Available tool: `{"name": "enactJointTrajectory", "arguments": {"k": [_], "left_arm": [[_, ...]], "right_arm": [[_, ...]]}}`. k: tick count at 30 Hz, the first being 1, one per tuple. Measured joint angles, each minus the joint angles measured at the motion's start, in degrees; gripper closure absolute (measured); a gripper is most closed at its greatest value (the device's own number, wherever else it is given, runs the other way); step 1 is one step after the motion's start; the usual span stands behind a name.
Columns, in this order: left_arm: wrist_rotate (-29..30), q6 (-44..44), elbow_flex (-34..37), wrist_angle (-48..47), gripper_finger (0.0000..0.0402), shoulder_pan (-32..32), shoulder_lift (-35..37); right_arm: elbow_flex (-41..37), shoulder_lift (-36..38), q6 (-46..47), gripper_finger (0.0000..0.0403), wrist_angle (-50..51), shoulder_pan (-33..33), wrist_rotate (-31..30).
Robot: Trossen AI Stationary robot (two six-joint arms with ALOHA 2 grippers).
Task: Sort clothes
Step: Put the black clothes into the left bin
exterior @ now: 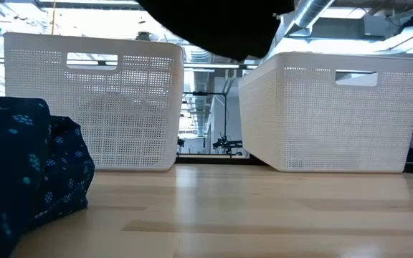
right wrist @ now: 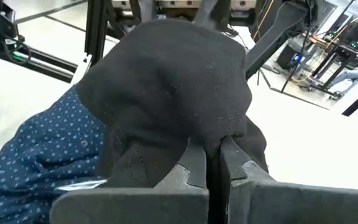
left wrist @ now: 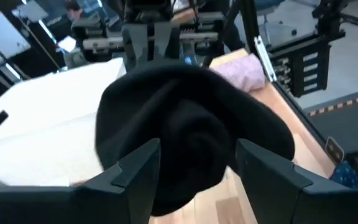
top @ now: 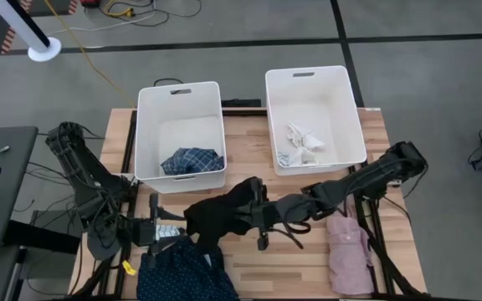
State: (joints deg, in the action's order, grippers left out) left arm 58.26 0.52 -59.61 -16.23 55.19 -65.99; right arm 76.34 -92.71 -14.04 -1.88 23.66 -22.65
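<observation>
Black garment (top: 220, 213) hangs bunched from the right pincer (top: 253, 209), whose two fingers (right wrist: 194, 165) are pressed close together on a fold of the dark cloth, lifting it clear of the wooden surface (top: 308, 267) near the front middle, between the two arms; in the low view only its underside shows at the top edge (exterior: 214, 25), with open air beneath it. The left pincer (top: 153, 227) sits just to the left of that garment, its fingers (left wrist: 135, 171) spread wide with the black cloth in front of them, not gripping anything. Directly below the left pincer, at the surface's front edge, lies the navy patterned garment (top: 182, 272), dark blue with small light dots, and a strip of blue-white striped cloth (top: 167, 232) peeks out beside the left pincer. On the right side of the surface, under the right arm, the pale pink garment (top: 350, 251) lies folded in a long shape. Farther back stand two white bins side by side: the left bin (top: 145, 125) holds the blue plaid garment (top: 192, 160) in its front corner, and the right bin (top: 354, 117) holds the white garment (top: 301, 144), crumpled near its front. No writing or label can be read on any of these things.
</observation>
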Motion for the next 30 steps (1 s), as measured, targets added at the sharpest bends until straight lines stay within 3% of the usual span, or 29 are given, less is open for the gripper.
{"name": "enactJointTrajectory", "arguments": {"k": [5,11,17,22,30], "left_arm": [[-0.11,-5.89,0.00,5.18,0.0163,-0.95,-1.78],[-0.20,-13.76,0.00,11.16,0.0093,-1.95,-2.04],[-4.12,-12.28,0.01,11.81,0.0041,-7.53,-2.78],[-11.79,-11.20,0.02,14.44,0.0021,-11.49,-4.05],[-9.91,-12.02,0.02,14.05,0.0011,-16.67,-6.44]], "right_arm": [[0.00,0.33,0.00,0.0396,0.90,-0.02,0.00],[0.00,0.40,0.43,0.0396,1.80,-0.11,0.00],[0.00,0.42,0.51,0.0396,1.62,-0.39,0.02],[0.02,0.42,1.07,0.0395,1.64,-0.56,0.02],[0.04,0.42,0.59,0.0393,2.08,-0.40,0.07]]}}
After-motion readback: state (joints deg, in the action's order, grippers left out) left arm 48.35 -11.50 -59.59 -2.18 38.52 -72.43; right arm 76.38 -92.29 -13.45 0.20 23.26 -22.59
